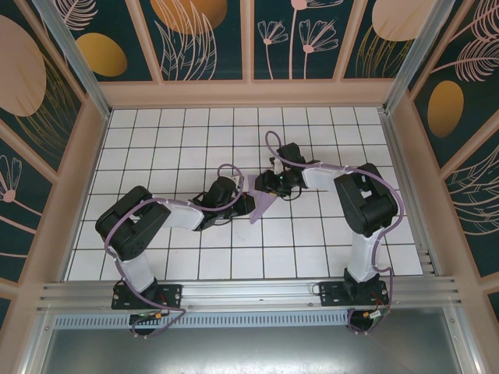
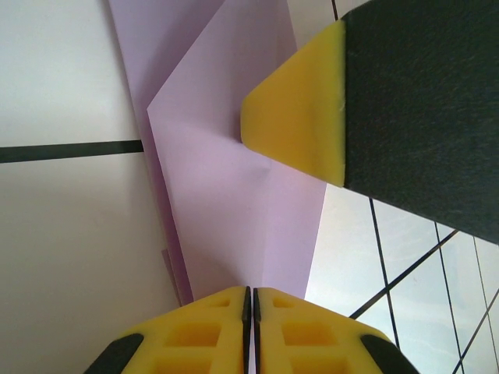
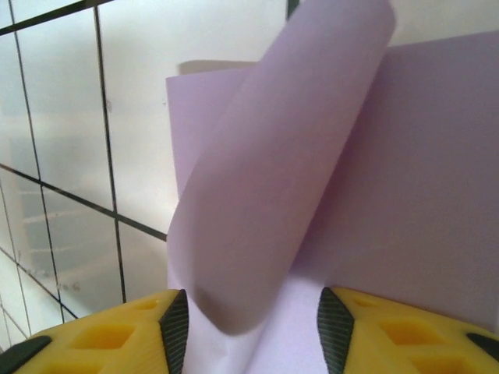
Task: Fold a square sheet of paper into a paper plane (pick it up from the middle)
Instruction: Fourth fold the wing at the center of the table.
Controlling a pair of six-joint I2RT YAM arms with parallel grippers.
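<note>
1. Pinching folded lilac paper with left gripper, pressed together, bottom centre.
2. Straddling its curled flap with right gripper, fingers apart, lower edge.
3. Reaching inward overhead with bent left arm and right arm, meeting mid-frame at paper.

Bright, even overhead light in the top view, with only faint soft shadows on the white tiles. Wrist views are close and slightly soft, tiles washed pale at upper left; the lilac paper darkens under its curl at lower centre

Left arm and right arm: black joints, white links, black bases. Lilac cables run behind the fingers, yellow with black inner edges.
</note>
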